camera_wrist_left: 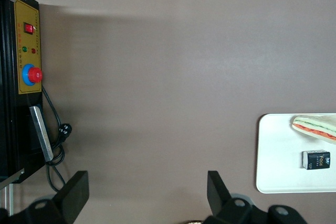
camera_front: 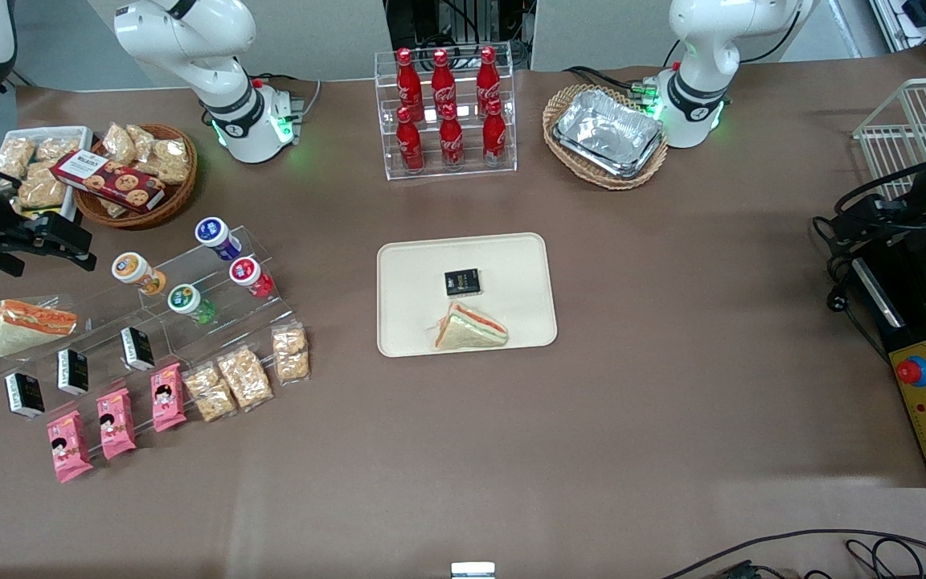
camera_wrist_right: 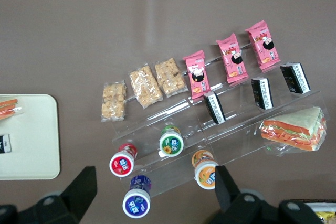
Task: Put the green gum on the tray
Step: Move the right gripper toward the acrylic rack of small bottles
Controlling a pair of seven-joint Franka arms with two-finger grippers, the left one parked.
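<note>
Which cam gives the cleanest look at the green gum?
Right wrist view: the green gum lies on the clear stepped rack, lid label facing the camera, nothing covering it, with the open tool above the rack. The front view shows it smaller, beside the red one. The left wrist view misses it entirely.

We see a broad brown surface (camera_front: 672, 362) under even overhead light, with soft glare toward its six o'clock edge. At twelve o'clock pale wall panels (camera_front: 592, 32) rise, a dark gap with cables (camera_front: 447, 20) between them.
</note>
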